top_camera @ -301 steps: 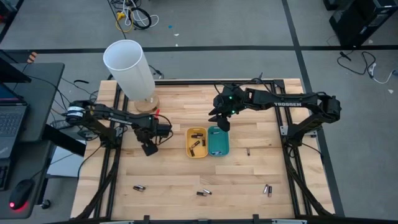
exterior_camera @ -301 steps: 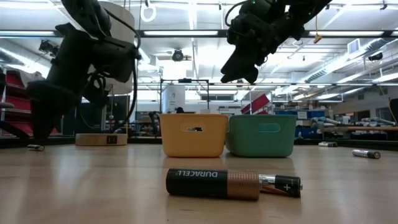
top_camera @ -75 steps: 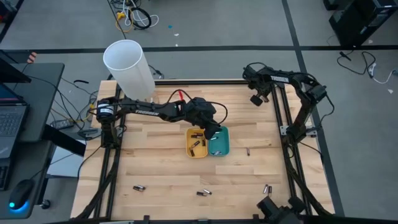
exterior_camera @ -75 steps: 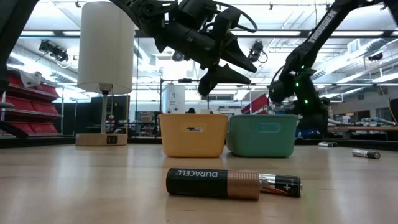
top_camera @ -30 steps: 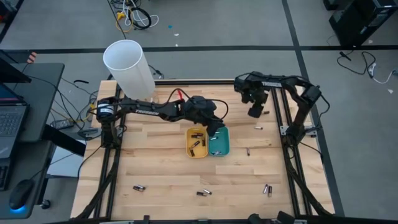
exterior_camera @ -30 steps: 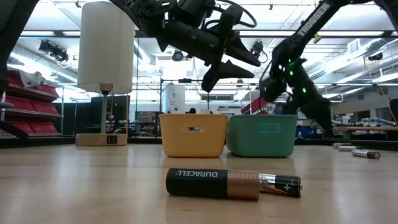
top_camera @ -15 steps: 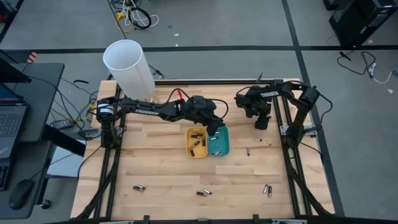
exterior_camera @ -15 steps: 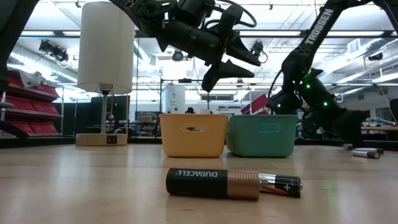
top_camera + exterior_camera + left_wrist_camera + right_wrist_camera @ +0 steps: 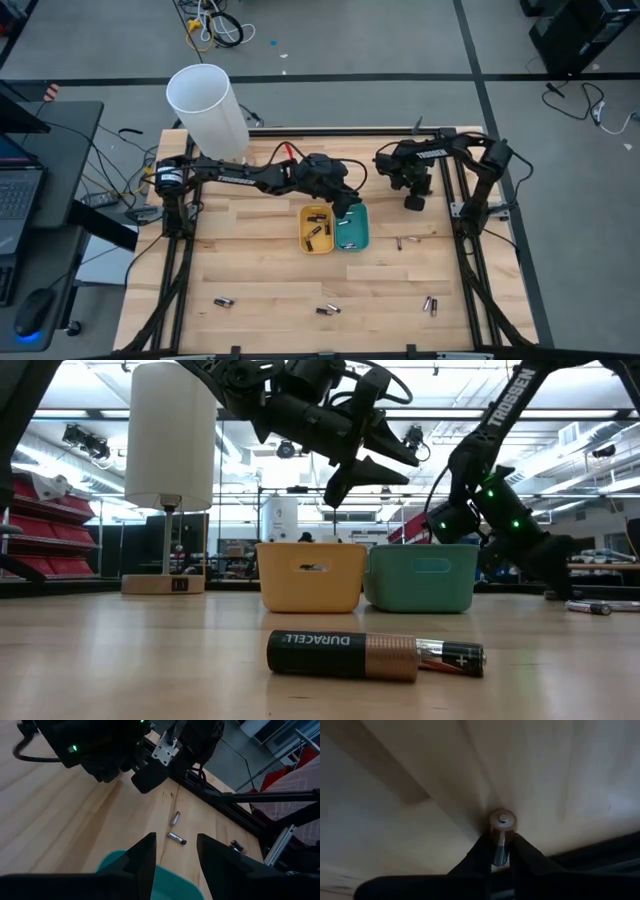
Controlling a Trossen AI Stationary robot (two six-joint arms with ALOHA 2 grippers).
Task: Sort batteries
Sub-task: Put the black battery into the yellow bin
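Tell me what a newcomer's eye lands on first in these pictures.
Probably the big white lamp at the table's far left corner, then the yellow tray and teal tray side by side mid-table. The left gripper hangs open above the teal tray, while the right gripper pinches a battery near the right edge.

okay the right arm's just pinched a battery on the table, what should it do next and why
Probably lift it straight up a little. In the right wrist view the right gripper has its fingers shut on a battery that seems to be down at the wood, and the trays are off to its side, so it needs clearance before carrying.
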